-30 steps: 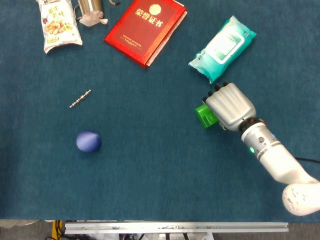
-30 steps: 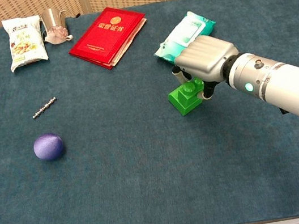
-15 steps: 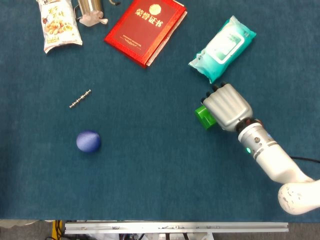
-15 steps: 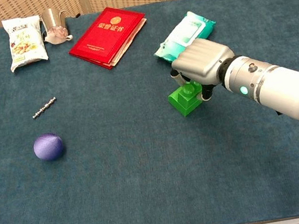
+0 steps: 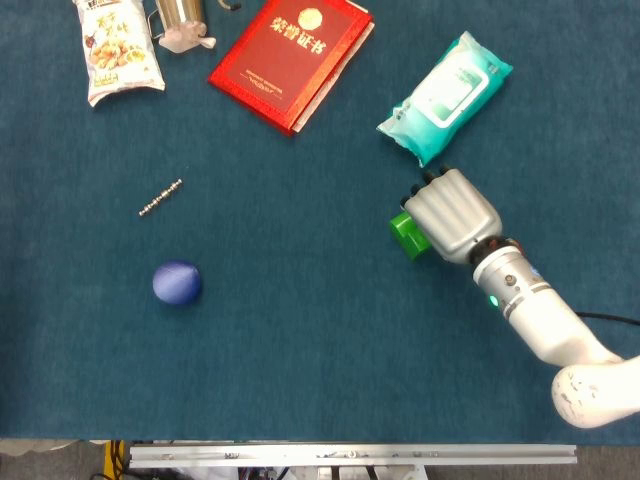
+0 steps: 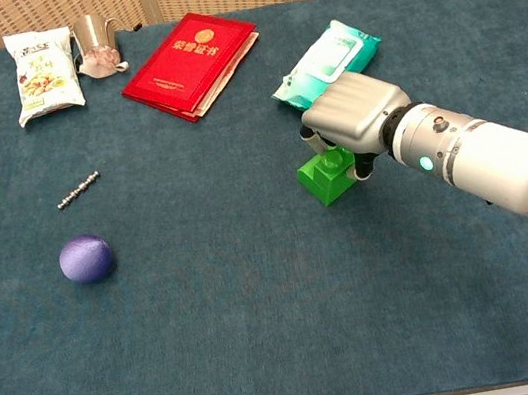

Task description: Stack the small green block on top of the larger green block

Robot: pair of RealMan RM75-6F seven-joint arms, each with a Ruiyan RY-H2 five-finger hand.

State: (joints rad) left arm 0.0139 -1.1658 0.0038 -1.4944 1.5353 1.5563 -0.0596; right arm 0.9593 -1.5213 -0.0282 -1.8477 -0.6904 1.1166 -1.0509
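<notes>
My right hand (image 6: 356, 111) hangs palm-down over the two green blocks, right of the table's middle. The larger green block (image 6: 324, 182) lies on the blue cloth. The small green block (image 6: 335, 156) sits on top of it, pinched between my downward-pointing fingers (image 6: 313, 138). From the head view, the hand (image 5: 452, 215) covers the small block, and only the left end of the larger green block (image 5: 404, 231) shows. My left hand appears in neither view.
A pack of wet wipes (image 5: 445, 95) lies just behind the hand. A red booklet (image 5: 290, 55), a snack bag (image 5: 120, 50) and a metal cup (image 5: 180, 15) line the far edge. A bead chain (image 5: 160, 197) and a purple ball (image 5: 177, 283) lie at the left.
My right hand has sunk a little and shifted slightly left over the blocks, bringing the small block down onto the larger one. Nothing else moved.
</notes>
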